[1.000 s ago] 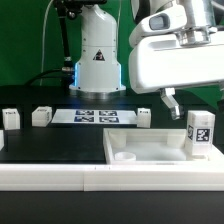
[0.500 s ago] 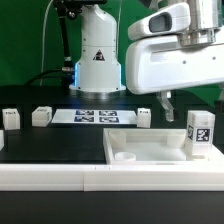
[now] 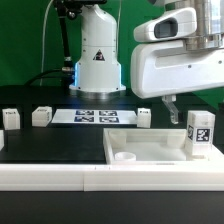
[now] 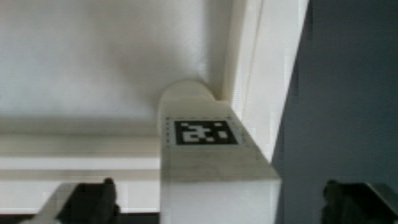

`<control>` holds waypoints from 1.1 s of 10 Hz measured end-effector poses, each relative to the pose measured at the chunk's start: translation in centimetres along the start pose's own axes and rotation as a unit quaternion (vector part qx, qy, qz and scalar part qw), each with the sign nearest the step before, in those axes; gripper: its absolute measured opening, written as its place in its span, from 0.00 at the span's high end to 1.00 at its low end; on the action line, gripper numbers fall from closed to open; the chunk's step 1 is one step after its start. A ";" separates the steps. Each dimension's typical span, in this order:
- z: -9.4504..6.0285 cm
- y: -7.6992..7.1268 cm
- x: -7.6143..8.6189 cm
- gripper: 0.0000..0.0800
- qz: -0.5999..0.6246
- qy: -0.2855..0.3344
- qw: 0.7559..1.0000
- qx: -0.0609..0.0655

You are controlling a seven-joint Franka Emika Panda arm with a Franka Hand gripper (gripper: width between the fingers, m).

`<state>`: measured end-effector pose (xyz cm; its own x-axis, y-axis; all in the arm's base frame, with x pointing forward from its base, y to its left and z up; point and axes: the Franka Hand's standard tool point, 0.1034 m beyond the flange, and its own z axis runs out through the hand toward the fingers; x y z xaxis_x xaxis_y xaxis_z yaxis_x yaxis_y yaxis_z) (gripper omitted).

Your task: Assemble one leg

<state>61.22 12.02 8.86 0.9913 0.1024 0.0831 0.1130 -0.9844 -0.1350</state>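
A leg (image 3: 200, 133), a white post with a black-and-white tag, stands upright at the right end of the large white panel (image 3: 150, 150). My gripper (image 3: 172, 108) hangs above the panel, with its fingers on either side of the leg's top. In the wrist view the same leg (image 4: 210, 150) shows between my two dark fingertips (image 4: 89, 200), with a gap on each side. The gripper (image 4: 222, 205) is open and holds nothing.
Three more white legs lie on the black table: two at the exterior view's left (image 3: 10, 118) (image 3: 41, 115) and one near the middle (image 3: 144, 117). The marker board (image 3: 95, 115) lies in front of the robot base (image 3: 98, 60). A white ledge (image 3: 60, 178) runs along the front.
The gripper has come down slightly. The leg and the other parts have not moved.
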 end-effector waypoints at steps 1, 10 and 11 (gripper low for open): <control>0.0 0.0 0.0 0.47 0.000 0.000 1.000 0.000; 0.1 0.3 0.0 0.63 0.149 0.028 0.988 0.004; 0.1 0.4 0.1 0.63 0.205 0.037 0.978 0.011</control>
<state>61.38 11.64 8.75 0.9460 -0.3118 0.0887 -0.2909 -0.9372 -0.1926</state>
